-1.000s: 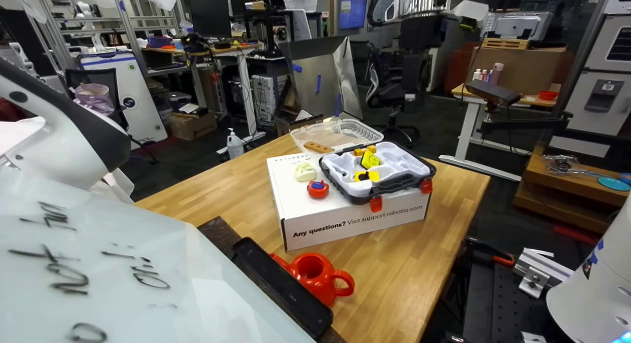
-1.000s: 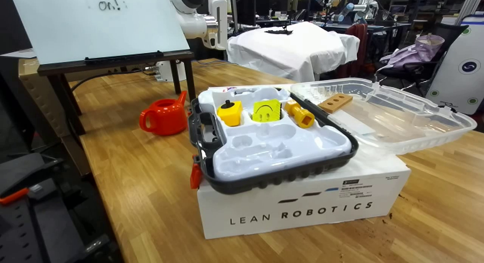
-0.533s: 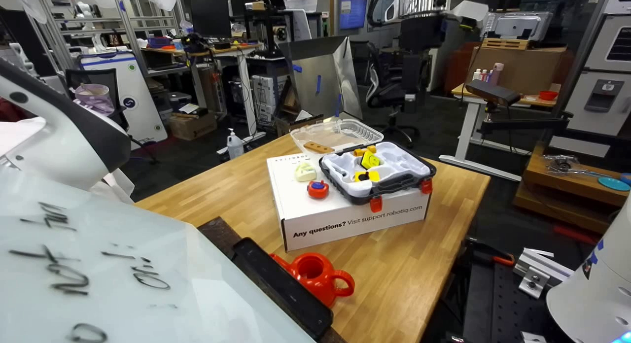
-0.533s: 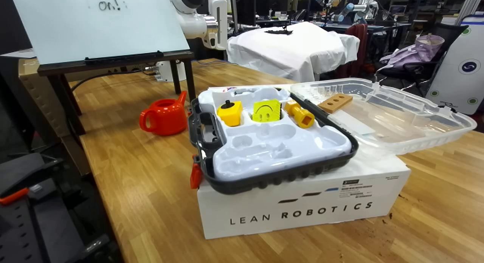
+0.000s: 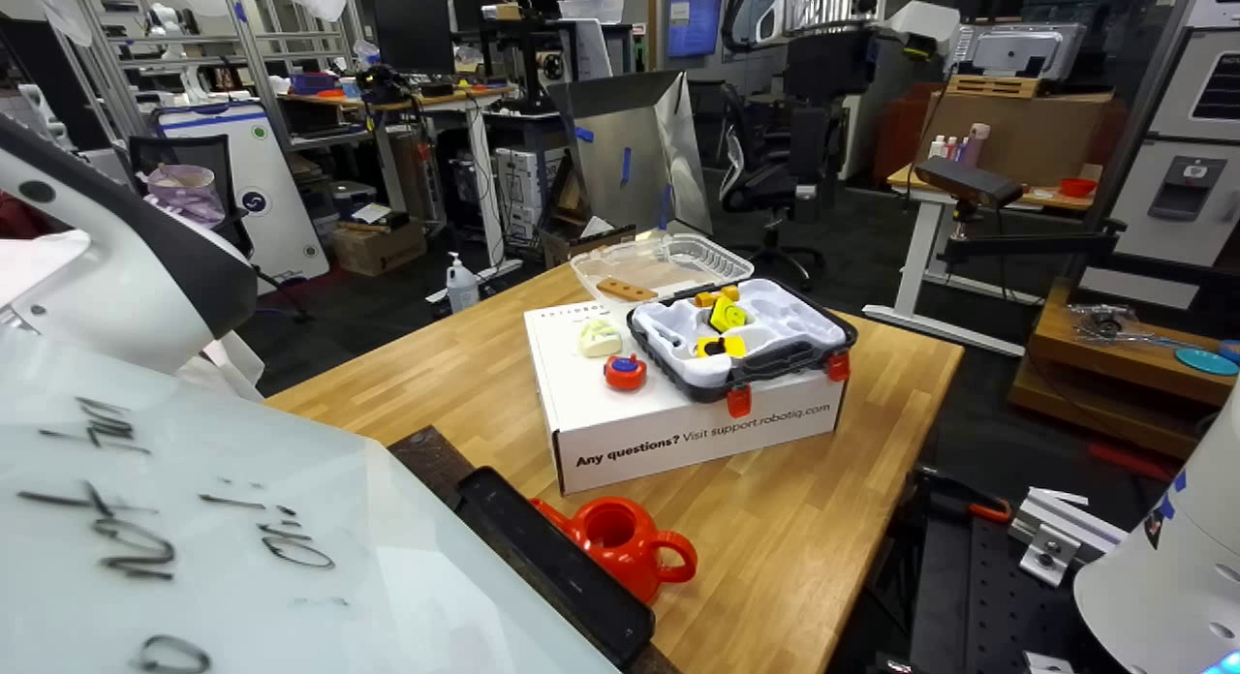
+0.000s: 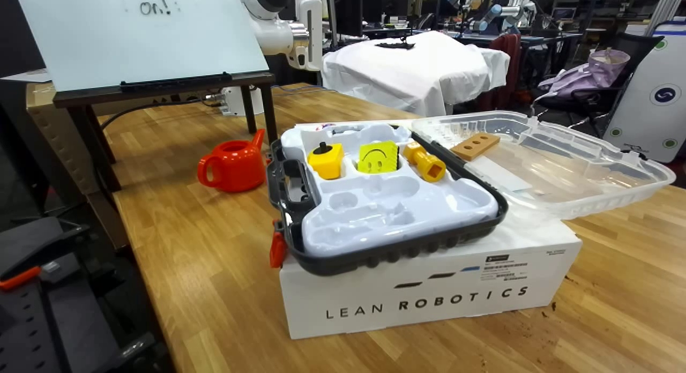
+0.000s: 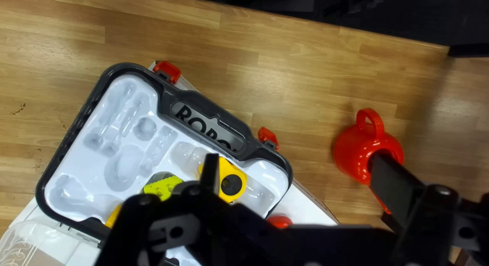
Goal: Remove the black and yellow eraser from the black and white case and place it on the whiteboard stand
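Only wrist view: spread hand (image 7: 296, 167) | in both exterior views: whiteboard stand (image 6: 147, 46)

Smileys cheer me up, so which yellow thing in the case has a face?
The middle one, the black and yellow eraser; the knobbed block and square-holed piece show none.

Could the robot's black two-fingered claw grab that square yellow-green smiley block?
Likely yes, after repositioning: the claw is open and the clear plastic lid lies folded back, leaving the block uncovered, though it isn't yet between the fingers.
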